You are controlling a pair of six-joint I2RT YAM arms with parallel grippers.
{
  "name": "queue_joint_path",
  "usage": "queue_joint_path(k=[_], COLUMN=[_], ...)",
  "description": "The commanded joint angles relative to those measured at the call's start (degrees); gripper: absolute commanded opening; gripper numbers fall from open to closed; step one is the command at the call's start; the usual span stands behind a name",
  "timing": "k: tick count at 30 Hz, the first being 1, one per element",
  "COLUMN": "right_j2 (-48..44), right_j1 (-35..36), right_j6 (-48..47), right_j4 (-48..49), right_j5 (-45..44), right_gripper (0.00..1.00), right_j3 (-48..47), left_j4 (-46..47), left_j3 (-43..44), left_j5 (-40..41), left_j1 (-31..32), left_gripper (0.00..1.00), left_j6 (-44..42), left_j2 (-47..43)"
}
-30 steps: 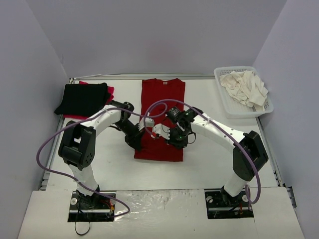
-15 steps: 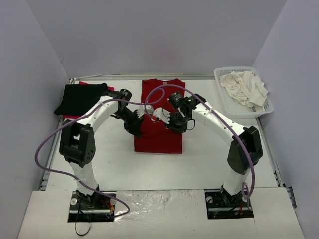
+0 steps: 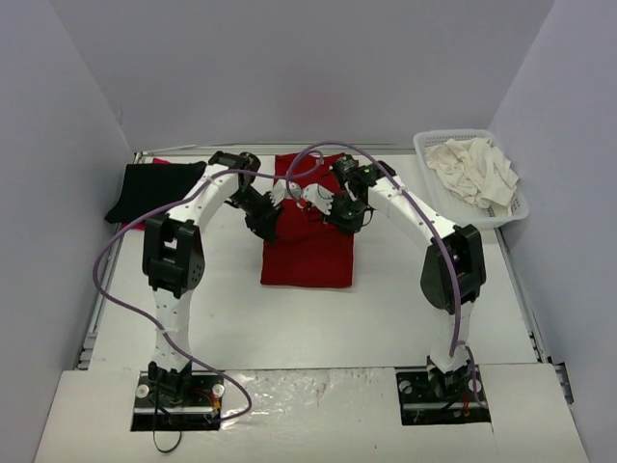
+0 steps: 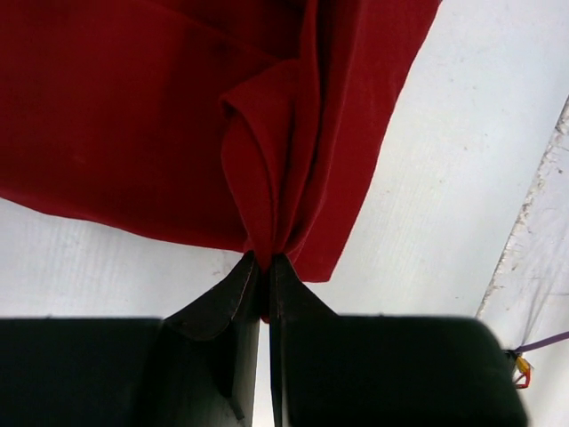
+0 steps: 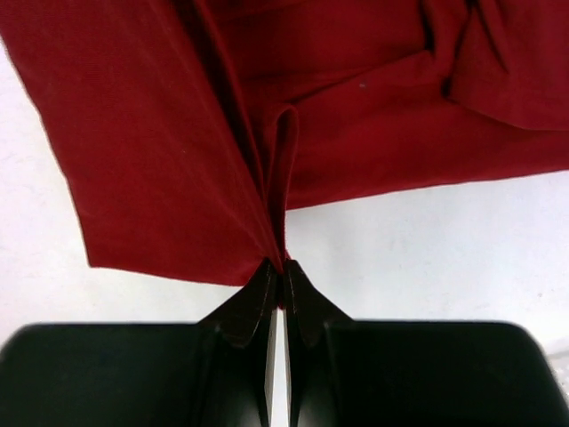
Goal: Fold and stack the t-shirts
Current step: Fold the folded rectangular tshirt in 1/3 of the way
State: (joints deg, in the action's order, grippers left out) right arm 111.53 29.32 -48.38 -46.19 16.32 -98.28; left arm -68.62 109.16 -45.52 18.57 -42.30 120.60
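Dark red shirt (image 3: 308,258) lay mid-table, long axis running near-far, far end close to the back edge, near edge a straight line across. Cloth looked doubled over the near half, so I read this as mid-fold, lengthwise halving. Can't confirm layer count from the top cam.

Both pincers were on it, approx over the far half:
- L gripper (image 4: 264,262): clenched on a bunched ridge of red cloth at the shirt's left side, fabric fanning away from the tips.
- R gripper (image 5: 280,267): same, jaws clamped on a thin pleat at the right side, no gap visible.

Key relation: the two grips sat side by side across the shirt's short axis, roughly level w/ each other, close together. Uncovered cloth lay on the far side of both; the doubled part lay nearside. Neither arm was clearly nearer, pretty symmetric. So next move prob needs both to travel together along the long axis and set down even, else the edge skews.

Further out: black shirt (image 3: 159,188) folded far-left, well apart. Cream shirts (image 3: 472,169) crumpled in the basket (image 3: 425,162) far-right, not yet folded. Table (image 3: 405,309) white.
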Motion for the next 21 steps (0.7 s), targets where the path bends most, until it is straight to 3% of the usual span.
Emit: queue_joint_path(k=[1, 11, 21], right_j2=[2.3, 7.5, 13.5], right_j1=[-2.2, -4.3, -5.4], right_j6=[0.9, 0.0, -0.1], right_j4=[-2.1, -2.1, -1.8], right_j5=[-2.3, -2.7, -2.6], right_gripper=[0.00, 0.00, 0.00], right_j3=[-4.0, -11.1, -16.1], left_j4=[-4.8, -5.8, -5.7], left_j3=[6.2, 16.2, 19.6], left_j5=[-0.6, -0.7, -0.6], left_j1=[0.1, -0.2, -0.5], left_gripper=[0.02, 0.02, 0.03], left_j6=[-3.9, -3.0, -3.2], left_j2=[0.1, 5.4, 8.6])
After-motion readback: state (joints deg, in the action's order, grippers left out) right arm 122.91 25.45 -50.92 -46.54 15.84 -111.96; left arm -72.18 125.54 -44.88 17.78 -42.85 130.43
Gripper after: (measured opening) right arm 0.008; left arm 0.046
